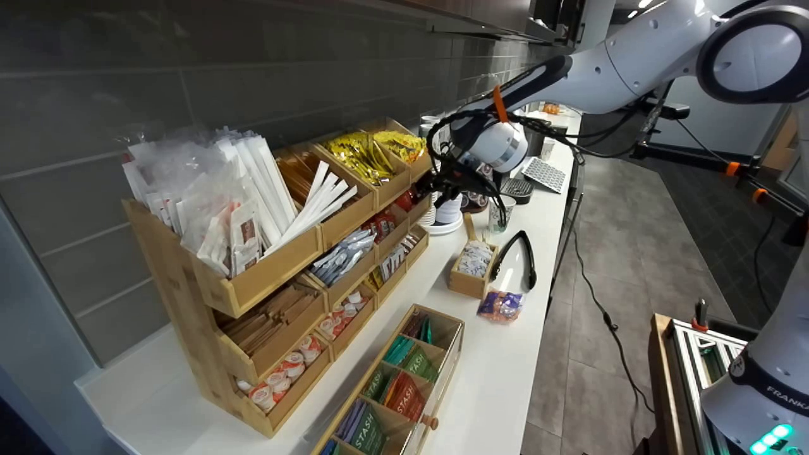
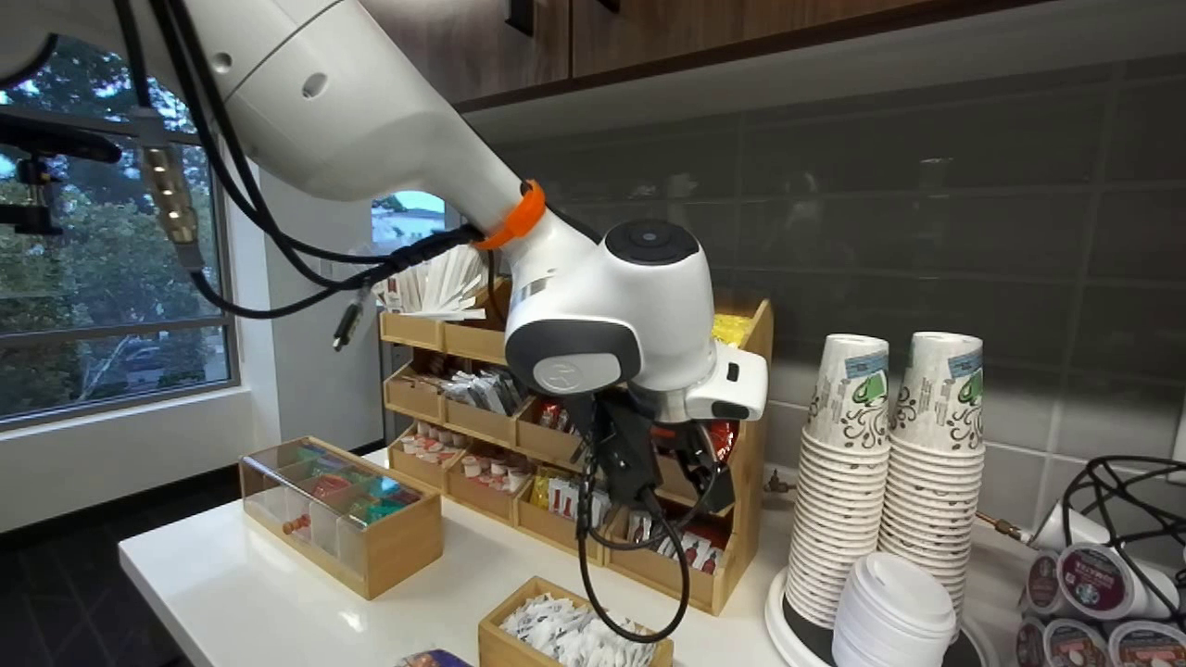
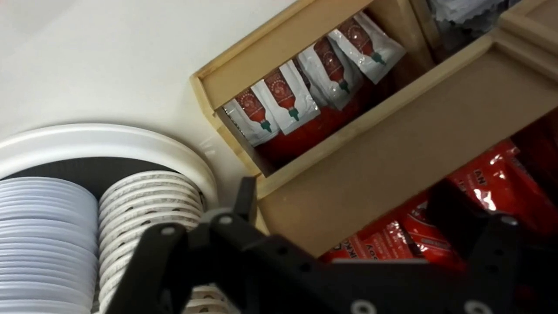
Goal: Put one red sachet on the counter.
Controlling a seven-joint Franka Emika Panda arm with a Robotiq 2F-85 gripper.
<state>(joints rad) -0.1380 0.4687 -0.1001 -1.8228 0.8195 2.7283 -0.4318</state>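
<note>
Several red sachets (image 3: 383, 242) lie in a wooden bin in the wrist view. Red sachets also show in the rack's middle tier in both exterior views (image 1: 381, 224) (image 2: 723, 435). My gripper (image 3: 348, 203) is open, with its fingers wide apart. In the wrist view one finger is by the bin's end wall and the other is over or among the red sachets; its contact with them cannot be told. The gripper is at the rack's end in both exterior views (image 1: 436, 182) (image 2: 681, 472). The white counter (image 1: 486, 392) runs below the rack and also shows in the wrist view (image 3: 109, 65).
The tiered wooden rack (image 2: 760, 426) holds white sriracha packets (image 3: 283, 93) in a lower bin. Stacked cups (image 2: 843, 500) and lids stand beside it. A box of white packets (image 1: 474, 262), a purple-orange packet (image 1: 501, 306) and a tea box (image 1: 404, 379) stand on the counter.
</note>
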